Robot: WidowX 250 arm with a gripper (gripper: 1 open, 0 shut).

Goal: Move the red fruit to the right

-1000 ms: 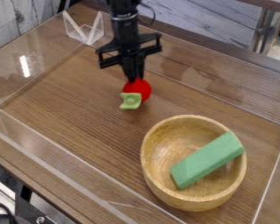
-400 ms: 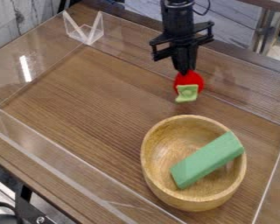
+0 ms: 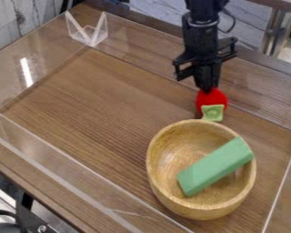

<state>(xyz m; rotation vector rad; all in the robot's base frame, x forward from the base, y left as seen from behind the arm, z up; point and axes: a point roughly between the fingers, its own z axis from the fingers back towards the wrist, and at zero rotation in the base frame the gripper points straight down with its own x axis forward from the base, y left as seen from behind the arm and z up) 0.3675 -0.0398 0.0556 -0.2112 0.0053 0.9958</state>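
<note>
The red fruit (image 3: 209, 98) is small and bright red, with its green leafy end (image 3: 214, 112) pointing down. It sits just beyond the far rim of the wooden bowl, toward the right of the table. My black gripper (image 3: 206, 86) comes straight down from above and is shut on the top of the fruit. I cannot tell whether the fruit touches the table.
A wooden bowl (image 3: 164, 149) stands at the front right with a green rectangular block (image 3: 216, 167) lying in it. Clear plastic walls (image 3: 26, 71) edge the wooden tabletop. A small clear stand (image 3: 85, 30) sits at the far left.
The gripper has carried the red fruit rightward from the table's middle to a spot behind the bowl's right side. The bowl and green block stayed put.
</note>
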